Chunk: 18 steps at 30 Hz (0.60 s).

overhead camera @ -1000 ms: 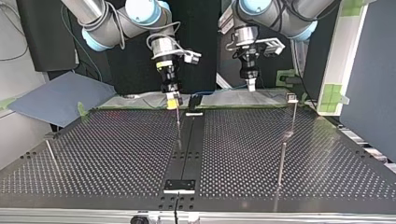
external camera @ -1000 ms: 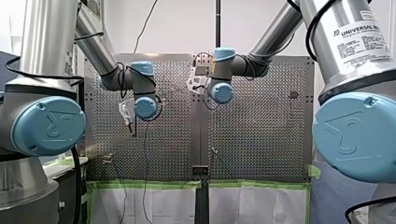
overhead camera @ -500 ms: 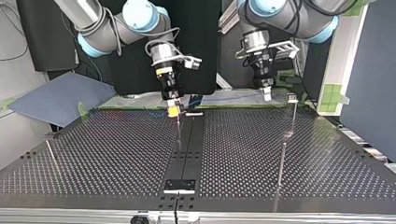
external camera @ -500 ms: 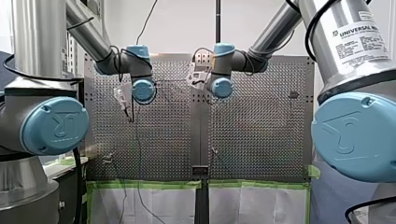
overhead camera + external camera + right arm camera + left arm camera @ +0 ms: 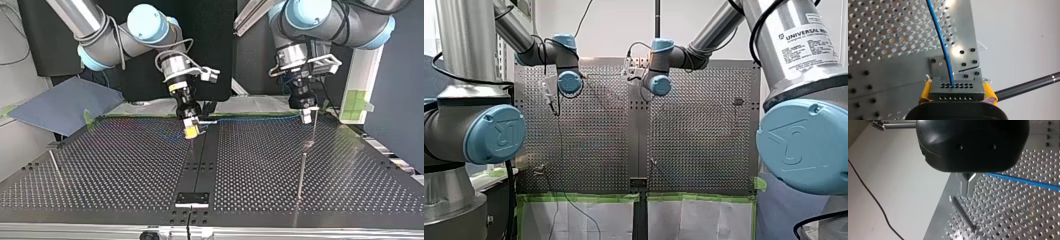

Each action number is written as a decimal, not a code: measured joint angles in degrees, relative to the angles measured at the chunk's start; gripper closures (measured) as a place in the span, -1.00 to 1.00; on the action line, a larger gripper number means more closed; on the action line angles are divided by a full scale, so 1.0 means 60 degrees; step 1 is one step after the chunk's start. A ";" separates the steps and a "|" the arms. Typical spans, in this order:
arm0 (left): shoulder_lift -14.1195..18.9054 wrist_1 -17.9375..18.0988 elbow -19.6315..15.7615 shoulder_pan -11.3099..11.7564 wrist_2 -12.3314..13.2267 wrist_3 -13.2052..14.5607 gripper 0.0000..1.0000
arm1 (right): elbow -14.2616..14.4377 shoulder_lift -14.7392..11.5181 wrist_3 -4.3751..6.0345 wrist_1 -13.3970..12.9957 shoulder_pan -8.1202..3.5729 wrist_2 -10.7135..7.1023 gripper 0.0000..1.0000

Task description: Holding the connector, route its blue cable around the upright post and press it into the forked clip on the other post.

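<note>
Right claw (image 5: pixel 191 131), entering the top view from the upper left, points down at the perforated counter (image 5: pixel 115 165) with its yellow pads (image 5: pixel 190 134) at the tip. The blue cable (image 5: pixel 250 119) runs level from it along the counter's far edge to the left claw (image 5: pixel 305 117), whose tip sits just beside the head of the far post (image 5: pixel 313 130). A near post (image 5: pixel 301 172) stands closer to the camera, apart from both claws. Front view: my left arm (image 5: pixel 524 40) comes in at the left and my right arm (image 5: pixel 714 30) at the right, both reaching to the counter's far part. The cable shows only as a thin line between their wrists, and neither claw's state can be read here. Left wrist view: the metal fingers (image 5: pixel 968 186) of the left claw are pressed together under its black body, closed on the blue cable, which leaves them sideways, low over the counter's holes. A slim post (image 5: pixel 963 213) stands at the counter's edge just ahead of the fingertips. Right wrist view: the right claw is clamped on the grey connector (image 5: pixel 958 96), with one yellow pad on each side. The blue cable leaves the connector's upper row of holes and runs ahead over the counter. A dark rod (image 5: pixel 1028 86) crosses beside the claw, off the counter.
</note>
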 joint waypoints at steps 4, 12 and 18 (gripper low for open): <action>-0.0019 -0.0315 0.0322 0.0299 0.0053 -0.0052 1.00 | -0.0273 0.0048 0.0000 0.0110 0.0001 -0.0174 0.97; 0.0083 -0.0850 0.1034 0.0540 -0.0018 -0.0229 1.00 | -0.0867 0.0118 0.0008 0.0329 -0.0005 -0.0355 0.97; 0.0089 -0.1102 0.1597 0.0658 -0.0005 -0.0262 1.00 | -0.1246 0.0351 0.0007 0.0497 0.0003 -0.0435 0.97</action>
